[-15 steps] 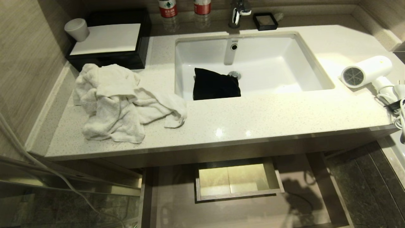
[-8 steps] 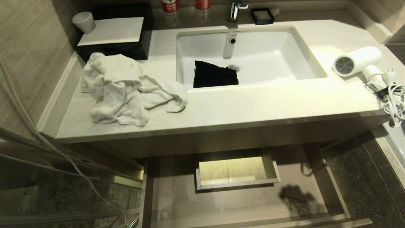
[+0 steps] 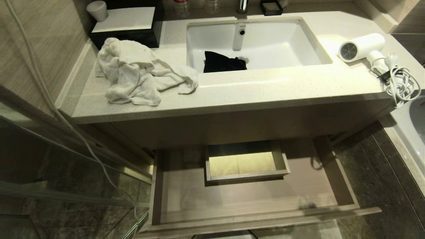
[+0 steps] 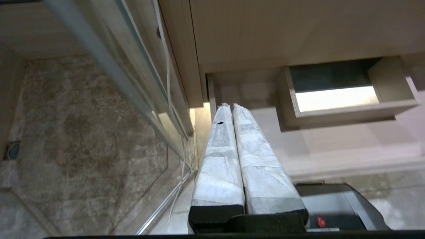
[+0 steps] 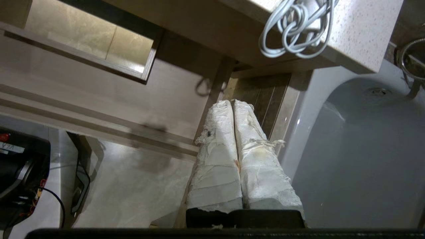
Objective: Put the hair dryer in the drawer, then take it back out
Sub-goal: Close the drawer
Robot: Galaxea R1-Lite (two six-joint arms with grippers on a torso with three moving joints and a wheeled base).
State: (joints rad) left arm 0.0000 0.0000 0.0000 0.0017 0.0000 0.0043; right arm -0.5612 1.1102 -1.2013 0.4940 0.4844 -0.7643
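Observation:
The white hair dryer [image 3: 362,46] lies on the counter's far right, dark grille facing the sink. Its coiled cord [image 3: 400,84] hangs over the counter's edge, as the right wrist view shows [image 5: 295,30]. Below the counter the wide beige drawer [image 3: 232,199] stands pulled out with nothing in it, a boxed notch [image 3: 245,162] at its back. Neither gripper is in the head view. My left gripper [image 4: 232,106] is shut and empty, low in front of the drawer's [image 4: 332,142] left end. My right gripper [image 5: 233,102] is shut and empty, low by the drawer's [image 5: 132,99] right end, under the cord.
A crumpled white towel [image 3: 132,73] lies on the counter's left. A black cloth [image 3: 222,63] sits in the sink [image 3: 282,43]. A black box [image 3: 126,25] and a cup [image 3: 97,10] stand at the back left. A bathtub [image 5: 365,149] is on the right, a glass panel [image 3: 66,166] on the left.
The whole head view has shifted: counter and sink sit higher in the picture and the drawer's front edge has come into sight. The hair dryer, towel and drawer have not moved.

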